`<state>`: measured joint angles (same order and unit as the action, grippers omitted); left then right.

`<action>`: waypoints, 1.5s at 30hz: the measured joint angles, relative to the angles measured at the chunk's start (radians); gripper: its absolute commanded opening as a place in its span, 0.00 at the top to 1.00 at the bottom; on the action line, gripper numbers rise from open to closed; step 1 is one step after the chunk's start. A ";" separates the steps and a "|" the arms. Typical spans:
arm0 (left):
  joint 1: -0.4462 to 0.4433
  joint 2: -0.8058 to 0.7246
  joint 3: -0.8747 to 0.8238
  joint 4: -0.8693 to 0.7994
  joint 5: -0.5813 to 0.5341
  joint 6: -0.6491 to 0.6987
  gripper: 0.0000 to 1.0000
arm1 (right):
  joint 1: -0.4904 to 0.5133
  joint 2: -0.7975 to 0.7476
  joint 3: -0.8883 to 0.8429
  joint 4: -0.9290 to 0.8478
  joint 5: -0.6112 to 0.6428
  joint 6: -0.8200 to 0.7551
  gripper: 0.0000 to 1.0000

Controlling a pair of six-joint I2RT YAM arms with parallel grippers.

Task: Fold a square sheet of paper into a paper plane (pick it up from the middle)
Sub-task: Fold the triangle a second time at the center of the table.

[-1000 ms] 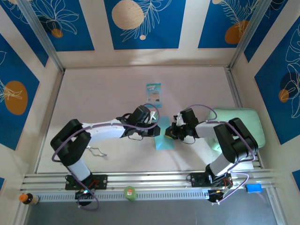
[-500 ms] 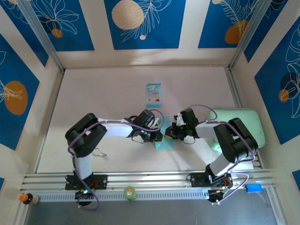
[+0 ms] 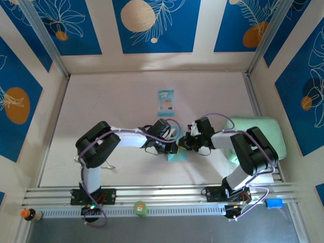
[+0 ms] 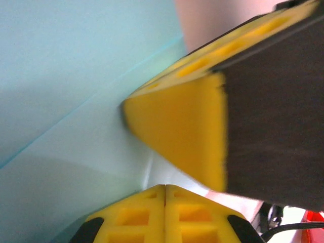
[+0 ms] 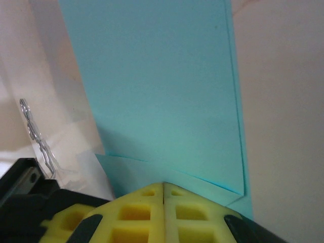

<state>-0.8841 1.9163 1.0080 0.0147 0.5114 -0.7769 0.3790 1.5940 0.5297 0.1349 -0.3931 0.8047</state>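
The left gripper and right gripper, both fully closed, press tip-to-tip on the folded thin light-blue paper sheet at mid-table, its long axis running near-to-far.

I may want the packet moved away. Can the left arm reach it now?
Probably yes: the packet lies just beyond the left end effector, with bare table between them.

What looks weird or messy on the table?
Nothing is spilled or broken. The blue paper is folded over rather than flat, and the left gripper and right gripper, both shut, meet at it. One stray thing: a small bent wire lies loose on the table beside the left arm.
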 measured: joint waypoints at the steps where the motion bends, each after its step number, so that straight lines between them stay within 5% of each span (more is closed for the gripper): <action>1: 0.000 0.000 -0.010 0.006 0.001 0.000 0.95 | 0.000 0.001 0.000 0.001 -0.001 0.000 1.00; 22: -0.010 -0.112 -0.142 -0.024 0.009 0.034 0.93 | -0.006 0.009 0.000 0.008 -0.019 0.000 1.00; 45: -0.017 -0.104 -0.031 -0.113 -0.121 0.079 0.93 | -0.007 0.007 -0.002 0.012 -0.024 -0.004 1.00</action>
<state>-0.9009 1.8122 0.9768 -0.0982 0.3908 -0.6983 0.3717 1.6009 0.5278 0.1467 -0.4168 0.8009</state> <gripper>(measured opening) 0.080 0.049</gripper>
